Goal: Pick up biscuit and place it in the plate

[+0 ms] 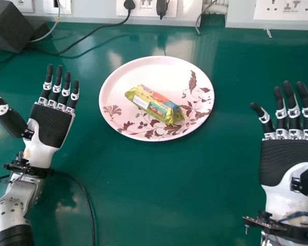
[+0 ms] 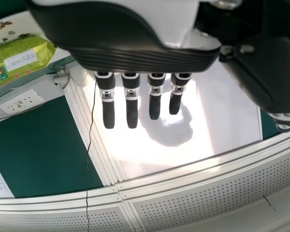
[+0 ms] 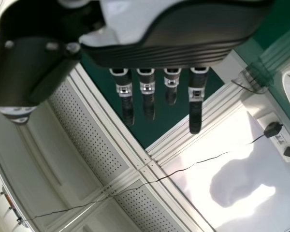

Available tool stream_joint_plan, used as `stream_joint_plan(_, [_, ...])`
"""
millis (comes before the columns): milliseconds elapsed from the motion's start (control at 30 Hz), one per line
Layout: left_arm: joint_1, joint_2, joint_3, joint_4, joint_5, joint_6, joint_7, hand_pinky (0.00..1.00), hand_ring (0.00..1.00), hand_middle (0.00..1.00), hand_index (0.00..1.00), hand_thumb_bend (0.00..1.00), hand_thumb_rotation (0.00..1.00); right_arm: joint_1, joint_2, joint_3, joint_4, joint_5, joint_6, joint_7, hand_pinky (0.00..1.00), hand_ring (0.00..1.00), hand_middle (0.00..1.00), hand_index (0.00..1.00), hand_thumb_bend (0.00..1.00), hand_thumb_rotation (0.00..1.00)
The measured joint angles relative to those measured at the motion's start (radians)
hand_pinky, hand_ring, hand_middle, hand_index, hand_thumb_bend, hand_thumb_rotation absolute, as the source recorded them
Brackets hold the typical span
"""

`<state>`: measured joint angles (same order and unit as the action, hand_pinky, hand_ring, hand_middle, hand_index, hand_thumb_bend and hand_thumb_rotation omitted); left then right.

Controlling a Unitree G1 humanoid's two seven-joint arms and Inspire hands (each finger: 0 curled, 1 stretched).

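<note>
Yellow-green foil wrapped the oblong biscuit packet (image 1: 155, 105), which was borne by the round pink floral plate (image 1: 138, 74), its long axis slanted far-left to near-right. It was flanked more closely by the black-and-white left hand (image 1: 50, 125), rightward of its fingers. On this and the matching right hand (image 1: 285, 156), fingers were straightened, slightly spread; seemingly, no grasp was needed.

Bright light spreads over the worktop (image 1: 143, 205) before me — pale glints lie near its back. In both my wrist views, strong glare whitens the panel (image 2: 133, 152) around a soft grey shadow — and the long trim (image 2: 208, 166) bows towards the edges.
</note>
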<state>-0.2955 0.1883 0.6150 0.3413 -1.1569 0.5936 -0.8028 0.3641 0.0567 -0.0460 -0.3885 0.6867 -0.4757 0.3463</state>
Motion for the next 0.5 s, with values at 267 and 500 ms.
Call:
stream_joint_plan(267, [0.01, 0.0, 0.002, -0.02, 0.0, 0.0, 0.012, 0.83, 0.89, 0.98, 1.0, 1.0, 0.81, -0.002, 0.004, -0.026, 0.053, 0.159, 0.052, 0.107, 0.65, 0.86, 0.92, 0.85, 0.97, 0.83])
stream_joint_plan(500, [0.012, 0.0, 0.004, -0.023, -0.003, 0.001, 0.019, 0.81, 0.9, 0.99, 1.0, 1.0, 0.83, -0.007, 0.008, -0.057, 0.093, 0.235, 0.093, 0.165, 0.65, 0.86, 0.92, 0.85, 0.97, 0.82])
